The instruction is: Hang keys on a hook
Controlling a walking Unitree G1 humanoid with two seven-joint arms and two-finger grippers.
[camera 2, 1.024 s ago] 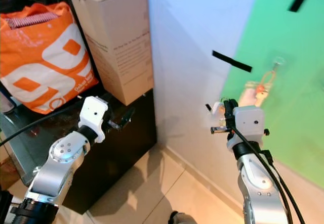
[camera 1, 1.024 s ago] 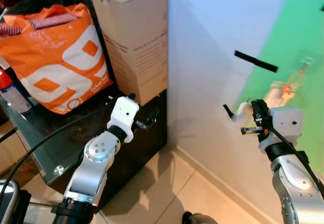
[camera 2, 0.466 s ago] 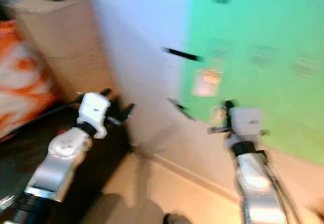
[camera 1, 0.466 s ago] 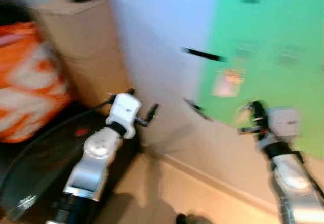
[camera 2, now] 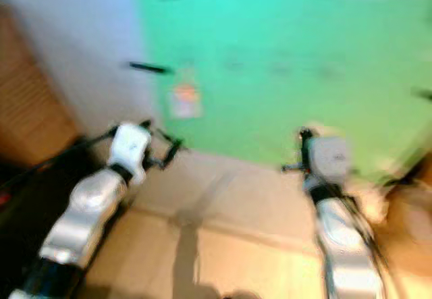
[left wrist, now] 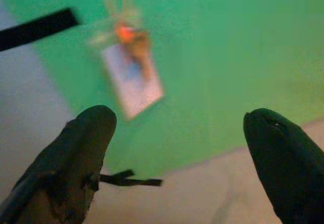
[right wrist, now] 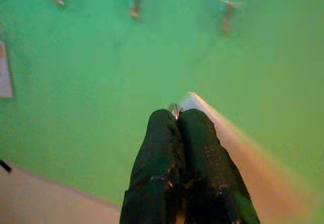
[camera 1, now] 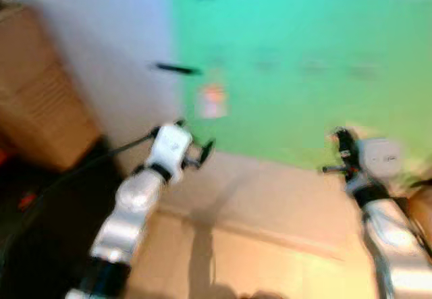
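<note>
All head views are blurred. My right gripper [right wrist: 175, 117] is shut, and a small silver ring with a pale tag, which looks like the keys [right wrist: 188, 101], pokes out past its tips. It points at a green wall panel [camera 1: 290, 56] with several small hooks [right wrist: 135, 4] in a row higher up. A white tag with an orange piece [left wrist: 132, 77] hangs on the panel near its left edge. My left gripper [left wrist: 179, 133] is open with nothing between its fingers, and it faces that hanging tag.
A black tape strip [camera 1: 177, 69] sticks on the white wall left of the panel. A cardboard box [camera 1: 30, 103] stands on a dark cabinet [camera 1: 40, 225] at the far left. Tiled floor [camera 1: 256, 258] lies below the wall.
The camera has swung to the right: the orange bag has left the picture, the box sits at the left edge, and the green panel now spans the view. Both arms have moved a little too.
</note>
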